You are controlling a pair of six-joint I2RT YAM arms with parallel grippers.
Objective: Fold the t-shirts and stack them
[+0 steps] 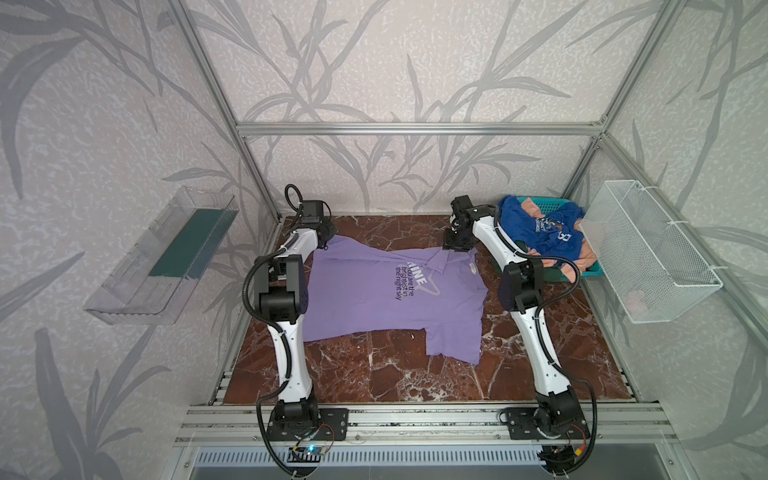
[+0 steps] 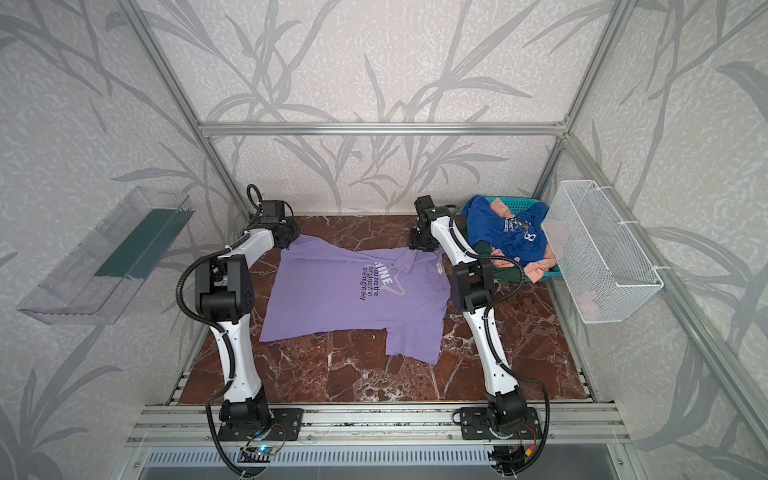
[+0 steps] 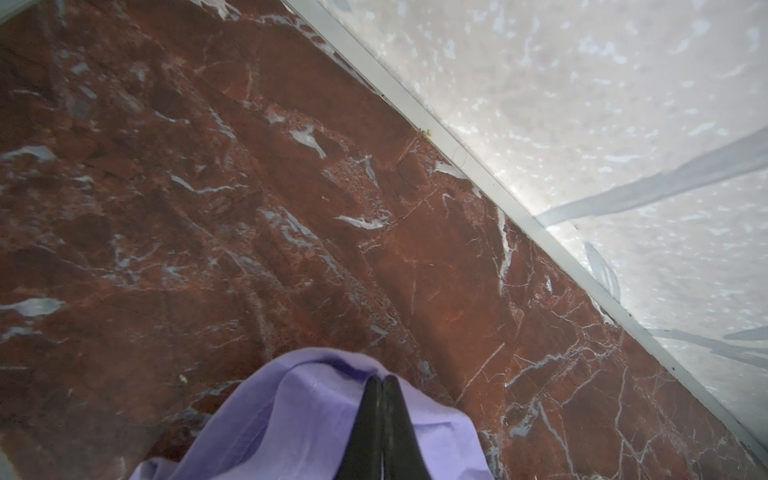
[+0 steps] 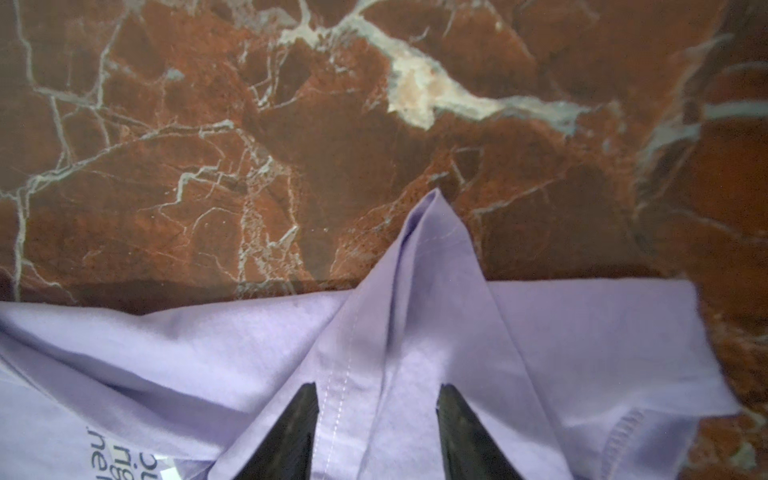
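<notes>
Marble tabletop (image 1: 365,374): open room beyond both tips. My left end effector (image 3: 381,379) pinches lavender shirt (image 1: 365,307) corner, cloth cut off below; right end effector (image 4: 378,388) spread astride folded sleeve.

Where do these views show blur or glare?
Both top views: the lavender-purple collared t-shirt looks sharp; left wrist view: the pale patterned wall is washed out, hazy; right wrist view: the red-brown marble table is slightly soft.
</notes>
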